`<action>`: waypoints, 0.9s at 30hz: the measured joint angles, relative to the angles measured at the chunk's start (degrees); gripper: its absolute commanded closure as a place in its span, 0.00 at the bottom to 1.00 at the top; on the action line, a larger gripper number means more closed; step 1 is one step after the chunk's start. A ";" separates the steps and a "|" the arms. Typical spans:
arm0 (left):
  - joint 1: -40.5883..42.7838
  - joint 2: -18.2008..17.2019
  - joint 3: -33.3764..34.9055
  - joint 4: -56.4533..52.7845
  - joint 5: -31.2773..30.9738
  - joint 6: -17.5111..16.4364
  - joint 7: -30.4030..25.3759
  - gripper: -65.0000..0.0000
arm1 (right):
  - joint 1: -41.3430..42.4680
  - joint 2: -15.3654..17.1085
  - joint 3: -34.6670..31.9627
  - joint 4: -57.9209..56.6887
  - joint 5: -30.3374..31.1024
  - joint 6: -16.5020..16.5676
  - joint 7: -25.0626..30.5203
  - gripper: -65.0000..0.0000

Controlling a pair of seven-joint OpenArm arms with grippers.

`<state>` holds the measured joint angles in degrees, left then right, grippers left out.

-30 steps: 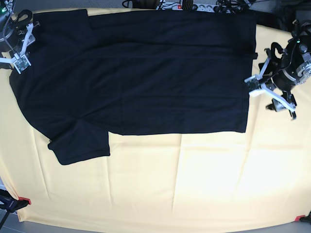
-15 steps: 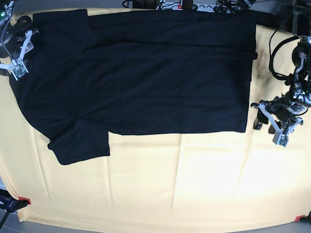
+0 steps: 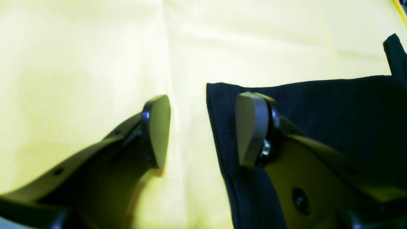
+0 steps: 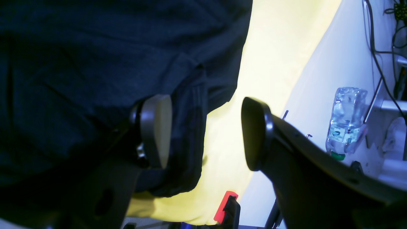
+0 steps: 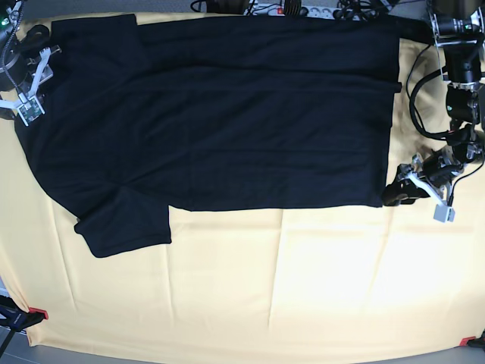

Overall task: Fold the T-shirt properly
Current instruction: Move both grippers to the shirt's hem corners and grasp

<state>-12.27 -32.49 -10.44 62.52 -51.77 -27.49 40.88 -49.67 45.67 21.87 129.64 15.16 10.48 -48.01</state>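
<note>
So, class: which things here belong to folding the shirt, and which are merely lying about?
Job:
T-shirt
left gripper, open at its corner
right gripper, open

Lying about:
water bottle
red clamp
yellow cloth

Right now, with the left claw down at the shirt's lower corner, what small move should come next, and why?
Probably close the left claw on the hem corner of the T-shirt. In the left wrist view it is open, one finger over the black fabric, the other over the yellow cloth, straddling the edge. The right claw is likewise open at the opposite edge.
</note>
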 measured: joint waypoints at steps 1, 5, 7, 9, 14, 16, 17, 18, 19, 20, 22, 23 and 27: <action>-0.04 -0.02 0.59 0.00 -0.15 0.04 -0.22 0.47 | 0.00 0.00 0.00 0.00 0.02 0.00 -0.02 0.43; -0.33 0.00 3.91 0.04 -0.20 0.00 -1.09 0.47 | 0.00 0.00 0.00 0.00 0.00 -0.02 0.00 0.43; -0.46 -0.04 5.60 0.11 -0.35 0.00 -1.62 0.47 | 0.00 0.00 0.00 0.00 0.00 -0.02 0.00 0.43; -0.55 -0.13 7.30 0.11 -0.63 0.04 -2.40 0.47 | 0.00 0.00 0.00 0.00 0.00 -0.15 -0.02 0.43; -0.94 -0.20 10.73 0.37 -1.86 -0.02 -2.78 0.47 | 0.00 0.00 0.00 0.00 0.00 -0.46 0.00 0.43; -0.94 -0.20 11.15 0.37 -3.87 -1.03 -2.23 0.47 | 0.00 0.00 0.00 0.00 0.00 -0.46 0.00 0.43; -0.90 -0.17 11.15 0.37 -4.74 -2.69 -1.01 0.47 | 0.00 0.00 0.00 0.00 0.00 -0.46 0.00 0.43; -0.90 -0.17 11.23 0.33 -5.97 -3.78 0.28 0.47 | 0.00 0.00 0.00 0.00 0.00 -0.46 0.00 0.43; -0.79 -0.11 11.23 0.31 -6.56 -4.66 0.72 0.47 | 0.02 0.00 0.00 0.00 0.00 -0.46 0.00 0.43; -0.76 -0.02 11.23 0.31 -6.69 -4.74 0.70 0.47 | 0.02 0.00 0.00 0.00 0.00 -0.44 0.00 0.43; -0.79 -0.04 11.23 0.31 -6.78 -4.76 0.72 0.48 | 0.81 -0.02 0.00 0.00 0.35 -0.44 -0.02 0.43; -0.83 -0.02 11.23 0.31 -6.78 -4.76 0.72 0.52 | 1.05 0.00 0.00 0.00 0.42 -0.48 0.00 0.43; -1.40 -0.04 11.50 0.09 -6.16 -4.70 1.55 0.84 | 1.09 -0.07 0.00 0.00 0.42 -0.46 0.42 0.43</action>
<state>-13.67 -32.53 1.06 62.61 -57.93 -32.18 42.44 -48.58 45.60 21.87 129.64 15.57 10.02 -47.59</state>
